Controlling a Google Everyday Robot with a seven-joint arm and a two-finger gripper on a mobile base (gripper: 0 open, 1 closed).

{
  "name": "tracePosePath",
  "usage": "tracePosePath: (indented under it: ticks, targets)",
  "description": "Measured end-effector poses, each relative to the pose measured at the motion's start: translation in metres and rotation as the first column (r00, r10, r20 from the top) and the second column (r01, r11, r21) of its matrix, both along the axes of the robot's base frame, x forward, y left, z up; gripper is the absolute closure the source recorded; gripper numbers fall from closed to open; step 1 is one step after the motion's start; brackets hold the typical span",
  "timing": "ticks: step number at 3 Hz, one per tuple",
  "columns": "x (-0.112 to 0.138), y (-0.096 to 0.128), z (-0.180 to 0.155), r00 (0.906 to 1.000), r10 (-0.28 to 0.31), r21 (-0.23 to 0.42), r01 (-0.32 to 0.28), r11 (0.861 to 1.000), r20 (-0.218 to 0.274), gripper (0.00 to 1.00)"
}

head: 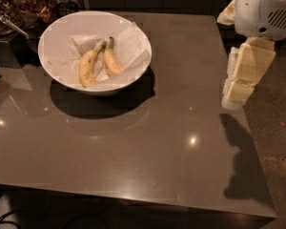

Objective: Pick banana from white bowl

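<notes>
Hanging just off the right edge of the table, my gripper is sitting well apart from the bowl and carrying nothing, and from this angle I cannot tell whether it is set wide or narrow. I am looking for the banana, the slim, curved, yellow-green one, which is lying inside the white bowl at the far left of the table, its greenish stem pointing to the far side and its lower end resting toward the near side of the bowl. I am judging it light and fairly firm, being on the green side, with a smooth skin that may be slipping a little under hard pads and bruising if I am squeezing too much. I am thinking the best hold is across its middle, where the curve is fullest, closing from left and right. Just to its left the plumper, speckled banana is lying so close that their stems are nearly meeting, so I am expecting little room on that side. Both are resting on crumpled white paper, which is soft and may be shifting or lifting with the fruit. The bowl's walls are rising around them, so I am planning on coming in from above.
</notes>
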State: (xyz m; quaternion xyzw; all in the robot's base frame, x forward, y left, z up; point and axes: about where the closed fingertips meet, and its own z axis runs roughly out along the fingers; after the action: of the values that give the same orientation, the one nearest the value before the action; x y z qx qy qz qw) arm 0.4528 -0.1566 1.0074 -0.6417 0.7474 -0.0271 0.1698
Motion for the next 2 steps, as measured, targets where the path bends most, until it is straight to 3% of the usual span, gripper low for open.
tracePosePath:
  ticks: [2]
  targets:
    - [0.009,0.018,0.001,0.9997,0.018,0.038,-0.018,0.999,0.017,0.00]
